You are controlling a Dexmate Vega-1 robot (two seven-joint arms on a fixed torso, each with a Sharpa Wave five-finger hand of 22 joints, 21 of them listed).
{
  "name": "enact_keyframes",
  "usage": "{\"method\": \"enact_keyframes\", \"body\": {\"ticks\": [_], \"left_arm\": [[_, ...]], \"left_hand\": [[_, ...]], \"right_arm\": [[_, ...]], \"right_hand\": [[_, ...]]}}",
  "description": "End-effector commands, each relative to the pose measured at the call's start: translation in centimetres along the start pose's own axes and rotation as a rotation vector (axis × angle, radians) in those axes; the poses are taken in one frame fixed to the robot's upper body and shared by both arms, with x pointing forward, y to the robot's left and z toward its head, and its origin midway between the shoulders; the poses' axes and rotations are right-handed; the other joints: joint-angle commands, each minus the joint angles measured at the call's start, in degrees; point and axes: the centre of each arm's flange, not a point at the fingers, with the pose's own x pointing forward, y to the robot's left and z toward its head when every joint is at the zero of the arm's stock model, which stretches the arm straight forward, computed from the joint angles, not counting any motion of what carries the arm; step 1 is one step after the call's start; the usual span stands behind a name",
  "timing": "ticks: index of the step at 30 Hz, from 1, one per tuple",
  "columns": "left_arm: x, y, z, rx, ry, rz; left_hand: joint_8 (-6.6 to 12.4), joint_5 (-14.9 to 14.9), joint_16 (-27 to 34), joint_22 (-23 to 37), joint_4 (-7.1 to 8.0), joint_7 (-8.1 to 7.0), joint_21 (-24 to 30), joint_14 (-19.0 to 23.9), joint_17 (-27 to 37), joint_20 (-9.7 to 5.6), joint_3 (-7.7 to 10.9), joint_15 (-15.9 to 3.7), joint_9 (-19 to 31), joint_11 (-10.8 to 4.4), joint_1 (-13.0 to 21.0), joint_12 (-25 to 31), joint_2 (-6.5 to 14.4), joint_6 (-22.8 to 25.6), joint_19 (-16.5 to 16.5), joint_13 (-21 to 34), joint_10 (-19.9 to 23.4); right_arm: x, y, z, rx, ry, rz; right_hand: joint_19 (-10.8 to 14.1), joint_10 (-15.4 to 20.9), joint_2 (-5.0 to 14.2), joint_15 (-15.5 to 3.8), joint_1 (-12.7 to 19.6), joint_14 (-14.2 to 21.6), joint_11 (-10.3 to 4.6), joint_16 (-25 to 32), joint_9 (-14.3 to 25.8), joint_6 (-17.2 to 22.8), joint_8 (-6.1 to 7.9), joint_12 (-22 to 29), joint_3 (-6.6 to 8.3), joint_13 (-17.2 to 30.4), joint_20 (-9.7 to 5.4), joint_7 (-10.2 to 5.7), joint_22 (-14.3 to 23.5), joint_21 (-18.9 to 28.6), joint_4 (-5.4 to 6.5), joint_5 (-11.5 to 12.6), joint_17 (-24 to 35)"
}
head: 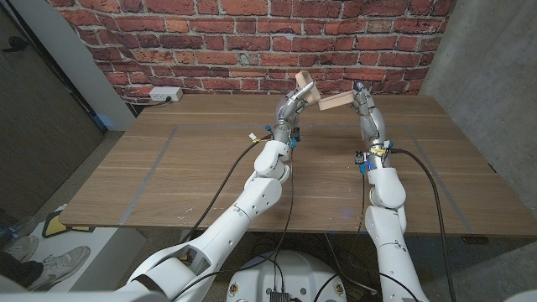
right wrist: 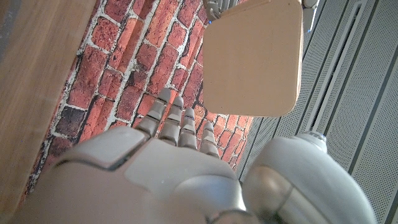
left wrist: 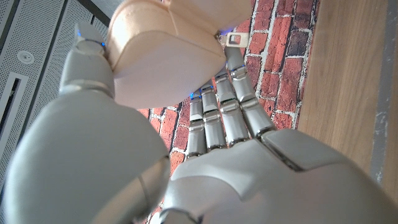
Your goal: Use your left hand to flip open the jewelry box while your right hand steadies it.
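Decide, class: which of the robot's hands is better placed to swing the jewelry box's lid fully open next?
Probably the right. The left hand already grips the base of the box lifted above the table, while the right hand is open at the edge of the flat lid.

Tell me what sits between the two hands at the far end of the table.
In the head view, the jewelry box, already flipped open, sits between the left hand and right hand; only the left hand holds it.

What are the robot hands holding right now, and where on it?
Only the left hand holds the jewelry box, raised above the table. The left robot hand grips the base; the right robot hand is open by the lid.
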Motion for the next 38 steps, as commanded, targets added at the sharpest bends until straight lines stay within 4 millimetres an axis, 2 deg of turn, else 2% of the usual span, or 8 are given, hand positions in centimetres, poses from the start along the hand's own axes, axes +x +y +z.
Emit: {"method": "enact_keyframes", "body": {"ticks": [1, 7, 14, 24, 28, 34, 38], "left_arm": [[-0.2, 0.3, 0.3, -0.002, -0.020, 0.003], [-0.2, 0.5, 0.6, -0.003, -0.018, -0.003], [-0.4, 1.1, 0.8, -0.006, -0.011, -0.003], [-0.3, 2.8, 0.9, -0.010, 0.013, 0.003], [-0.3, 3.7, 0.9, -0.011, 0.026, 0.006], [-0.4, 5.1, 0.3, -0.016, 0.057, 0.007], [-0.8, 5.7, -0.1, -0.015, 0.067, 0.030]], "left_hand": [[-0.07, -0.07, 0.35, 0.18, 11.20, -13.85, -0.26, 11.43, 0.14, -5.37, 11.52, -17.89, 0.32, -15.38, 5.99, -0.20, 10.51, 14.78, -0.37, -0.05, 10.67], [-0.27, -0.06, 0.48, 0.19, 11.20, -13.90, -0.35, 11.39, 0.06, -5.36, 11.58, -17.85, 0.33, -15.01, 5.93, -0.18, 10.58, 14.82, -0.37, -0.11, 10.72], [-0.36, -0.07, 0.58, 0.19, 11.22, -14.06, -0.38, 11.36, -0.02, -5.42, 11.62, -17.83, 0.34, -15.27, 5.83, -0.12, 10.61, 15.14, -0.22, -0.16, 10.90], [-0.59, -0.05, 0.84, 0.20, 11.16, -14.10, -0.50, 11.50, -0.03, -5.41, 11.72, -17.90, 0.36, -15.19, 5.84, -0.06, 10.68, 15.35, -0.21, -0.23, 11.12], [-0.65, -0.05, 0.84, 0.20, 11.09, -14.13, -0.56, 11.43, -0.09, -5.38, 11.76, -17.91, 0.36, -15.24, 5.88, -0.07, 10.65, 15.43, -0.26, -0.25, 11.12], [-0.75, -0.04, 0.90, 0.20, 11.02, -14.14, -0.60, 11.42, -0.13, -5.42, 11.84, -17.93, 0.38, -15.39, 5.94, -0.08, 10.69, 15.59, -0.19, -0.27, 11.13], [-0.86, -0.05, 0.91, 0.21, 11.04, -14.15, -0.65, 11.34, -0.18, -5.42, 11.85, -17.87, 0.39, -15.28, 5.86, -0.07, 10.69, 15.63, -0.19, -0.30, 11.21]], "right_arm": [[0.2, 0.3, -0.6, 0.059, 0.001, 0.011], [0.5, -0.1, -0.4, 0.035, 0.003, 0.002], [0.9, -1.0, -0.2, 0.004, 0.010, -0.001], [1.2, -1.7, 0.5, -0.069, 0.027, 0.006], [1.0, -1.0, 1.0, -0.090, 0.032, 0.010], [-0.4, 1.2, 1.9, -0.111, 0.027, -0.020], [-0.5, 1.3, 2.4, -0.114, -0.004, -0.023]], "right_hand": [[-0.41, -0.65, -0.42, 0.35, -0.54, -0.94, 0.25, 0.38, 0.11, -0.35, -0.06, 0.21, -0.81, -0.06, 0.81, -0.12, 0.13, -0.36, 0.17, 0.48, 0.09], [-0.66, 0.05, -0.45, 0.36, -1.20, -1.38, -0.34, 0.58, 0.08, 0.04, 0.34, 0.81, -1.24, -0.12, 0.35, -0.54, 0.09, -0.68, 0.48, 0.72, 0.07], [-0.63, 0.68, -0.42, 0.08, -1.49, -1.39, -0.54, 0.79, 0.06, 0.75, 0.72, 1.21, -1.49, -0.16, 0.17, -0.75, 0.06, -0.84, 0.62, 0.91, 0.03], [-0.39, 2.47, -0.25, -0.33, -2.26, -0.64, -1.13, 1.33, 0.00, 2.13, 1.27, 2.06, -2.02, -0.22, -0.59, -0.98, 0.04, -1.09, 1.01, 1.24, -0.02], [-0.27, 2.81, -0.22, -0.38, -2.40, -0.35, -1.20, 1.47, -0.01, 2.27, 1.31, 2.21, -2.14, -0.23, -0.90, -1.00, 0.03, -1.12, 1.07, 1.32, -0.04], [-0.12, 2.78, -0.10, -0.52, -2.52, -0.04, -1.50, 1.60, -0.02, 2.25, 1.28, 2.20, -2.24, -0.25, -1.21, -0.95, 0.03, -1.17, 1.13, 1.43, -0.06], [0.20, 2.44, 0.03, -0.83, -2.58, 0.13, -1.76, 1.65, -0.04, 1.16, 0.84, 2.08, -2.34, -0.25, -1.29, -1.07, 0.03, -1.18, 1.17, 1.56, -0.09]]}}
